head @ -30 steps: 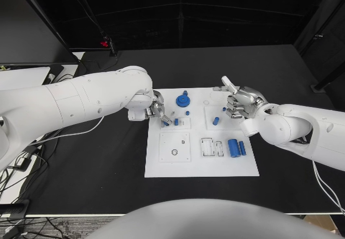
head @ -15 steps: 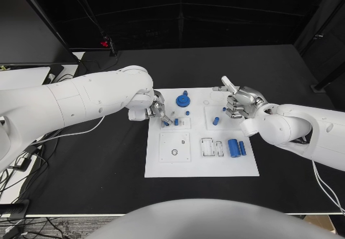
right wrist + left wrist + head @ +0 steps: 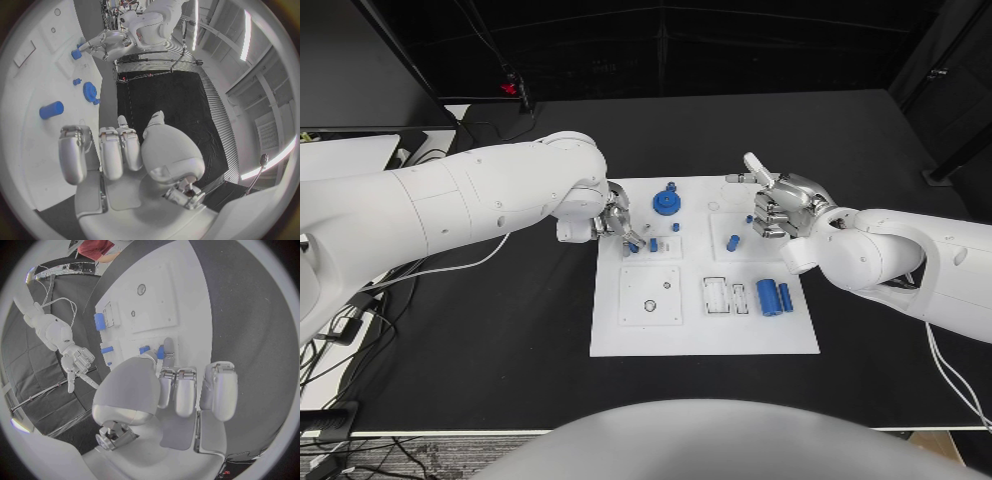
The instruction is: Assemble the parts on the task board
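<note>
The white task board point(image 3: 675, 335) lies in the middle of the black table. My left hand point(image 3: 607, 217) is at the board's far left corner and pinches a small blue part point(image 3: 160, 352) between thumb and a finger, low over the board; the right wrist view shows that part point(image 3: 76, 54) at its fingertips. A blue gear point(image 3: 668, 203) stands just to the right of that hand. My right hand point(image 3: 786, 207) hovers over the board's far right part with its fingers point(image 3: 112, 150) curled in and nothing in them. A short blue pin point(image 3: 733, 241) lies under it.
Two blue cylinders point(image 3: 767, 296) lie side by side near the board's right edge, next to white slotted blocks point(image 3: 724, 296). Small blue pegs point(image 3: 676, 227) stand below the gear. A round recess point(image 3: 648, 305) marks the board's left half. Cables point(image 3: 358, 320) hang off the table's left side.
</note>
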Controlling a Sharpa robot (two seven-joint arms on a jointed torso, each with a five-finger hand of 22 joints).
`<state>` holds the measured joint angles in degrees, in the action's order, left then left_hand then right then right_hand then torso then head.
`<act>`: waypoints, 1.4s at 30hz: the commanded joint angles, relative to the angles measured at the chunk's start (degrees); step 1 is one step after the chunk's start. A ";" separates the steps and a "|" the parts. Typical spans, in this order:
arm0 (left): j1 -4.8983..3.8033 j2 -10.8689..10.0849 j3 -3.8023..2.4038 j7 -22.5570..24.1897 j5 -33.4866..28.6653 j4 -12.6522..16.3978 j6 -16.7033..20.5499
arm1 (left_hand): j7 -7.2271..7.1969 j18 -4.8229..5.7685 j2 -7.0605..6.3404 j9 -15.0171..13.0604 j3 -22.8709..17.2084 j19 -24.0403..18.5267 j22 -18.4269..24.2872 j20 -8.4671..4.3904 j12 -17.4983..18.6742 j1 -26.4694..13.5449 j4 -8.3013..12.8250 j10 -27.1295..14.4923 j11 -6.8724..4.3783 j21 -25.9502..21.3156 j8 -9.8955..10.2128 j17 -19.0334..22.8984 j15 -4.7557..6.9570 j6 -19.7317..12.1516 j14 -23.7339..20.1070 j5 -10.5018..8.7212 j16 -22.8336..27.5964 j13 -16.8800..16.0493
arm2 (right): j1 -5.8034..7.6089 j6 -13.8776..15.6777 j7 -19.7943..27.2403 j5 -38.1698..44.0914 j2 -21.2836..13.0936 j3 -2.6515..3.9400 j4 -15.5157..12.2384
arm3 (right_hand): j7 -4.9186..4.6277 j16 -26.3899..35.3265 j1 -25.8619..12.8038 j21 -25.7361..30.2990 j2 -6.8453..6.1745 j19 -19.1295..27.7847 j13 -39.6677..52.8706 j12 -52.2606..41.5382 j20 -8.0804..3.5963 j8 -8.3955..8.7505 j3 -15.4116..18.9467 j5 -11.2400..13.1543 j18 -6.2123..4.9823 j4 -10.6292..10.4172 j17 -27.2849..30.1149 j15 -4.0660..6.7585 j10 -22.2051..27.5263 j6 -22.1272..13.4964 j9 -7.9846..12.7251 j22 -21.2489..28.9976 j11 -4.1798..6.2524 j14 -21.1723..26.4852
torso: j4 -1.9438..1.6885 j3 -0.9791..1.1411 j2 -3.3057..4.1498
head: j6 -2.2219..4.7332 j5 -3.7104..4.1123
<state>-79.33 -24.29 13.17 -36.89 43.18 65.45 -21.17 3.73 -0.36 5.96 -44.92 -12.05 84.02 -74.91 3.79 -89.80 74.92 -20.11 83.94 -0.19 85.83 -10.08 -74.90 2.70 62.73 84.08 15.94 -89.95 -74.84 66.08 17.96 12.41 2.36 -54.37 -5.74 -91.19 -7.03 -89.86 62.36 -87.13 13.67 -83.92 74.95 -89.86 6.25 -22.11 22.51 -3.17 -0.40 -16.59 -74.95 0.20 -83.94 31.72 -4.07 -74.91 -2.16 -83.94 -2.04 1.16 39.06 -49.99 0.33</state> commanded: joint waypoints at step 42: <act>0.56 -2.44 0.38 1.37 0.42 2.05 2.31 | 1.07 -1.28 -3.27 3.02 8.66 0.51 -12.92 1.91 -0.20 -14.52 3.29 6.06 1.68 -0.65 -3.00 -15.10 -1.75 -6.54 5.92 0.79 -0.05 -15.16 | 0.03 -0.30 0.13 0.03 0.00 0.02 0.06 | -0.06 -0.14 -0.03 0.09 0.58 -1.97 15.05 -0.14 0.25 -0.49 0.18 -0.11 -0.78 0.00 -15.05 -0.22 -6.06 -0.41 -0.06 -13.50 -0.39 -6.06 | 0.03 -0.01 0.01 | -0.01 0.09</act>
<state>-79.26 -26.55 13.22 -36.53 42.86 67.16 -20.27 4.10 -0.97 2.64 -41.97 -3.67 84.03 -74.91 5.22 -89.80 60.90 -16.86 84.03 1.12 85.38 -13.26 -74.90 1.44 60.07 83.89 16.74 -89.95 -74.93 66.05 17.94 12.31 2.36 -54.39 -5.74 -91.04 -7.03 -89.86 62.36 -87.14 13.67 -83.92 74.95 -89.86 6.26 -22.41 22.51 -3.17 -0.40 -16.59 -74.92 0.20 -83.94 31.71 -4.07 -74.91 -2.16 -83.94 -2.08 1.16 39.06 -49.99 0.36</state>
